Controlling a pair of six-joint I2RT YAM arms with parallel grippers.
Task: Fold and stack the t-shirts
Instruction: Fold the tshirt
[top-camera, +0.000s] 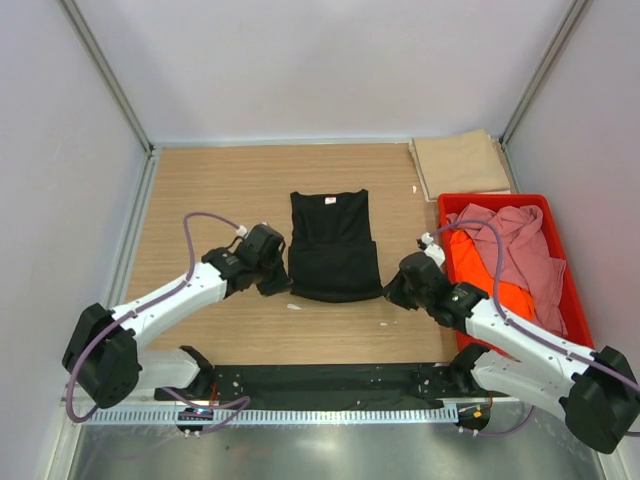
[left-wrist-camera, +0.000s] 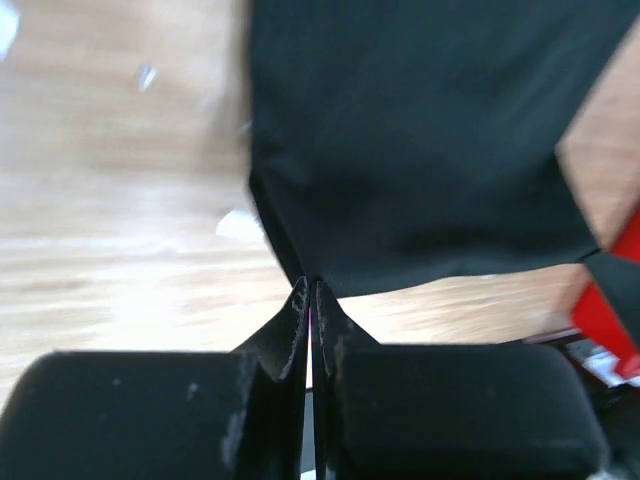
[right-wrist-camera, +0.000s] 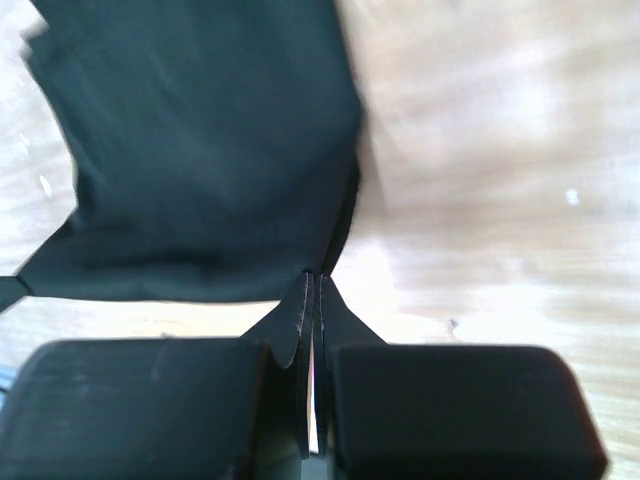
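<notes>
The black t-shirt (top-camera: 332, 250) is in the middle of the table, its near edge held up by both my grippers, collar to the far side, sleeves folded in. My left gripper (top-camera: 277, 283) is at its near left corner; in the left wrist view the jaws (left-wrist-camera: 310, 285) are shut with the black cloth (left-wrist-camera: 420, 130) running into the tips. My right gripper (top-camera: 392, 292) is at the near right corner, shut (right-wrist-camera: 313, 278) on the shirt's edge (right-wrist-camera: 200, 150) in the same way. A tan t-shirt (top-camera: 460, 162) lies folded at the far right. The pink t-shirt (top-camera: 515, 245) and the orange t-shirt (top-camera: 490, 285) are crumpled together.
A red plastic crate (top-camera: 495, 198) on the right holds the pink and orange shirts; its corner (left-wrist-camera: 605, 300) shows in the left wrist view. A small white scrap (top-camera: 293, 306) lies near the shirt's near left corner. Grey walls close in the table on three sides.
</notes>
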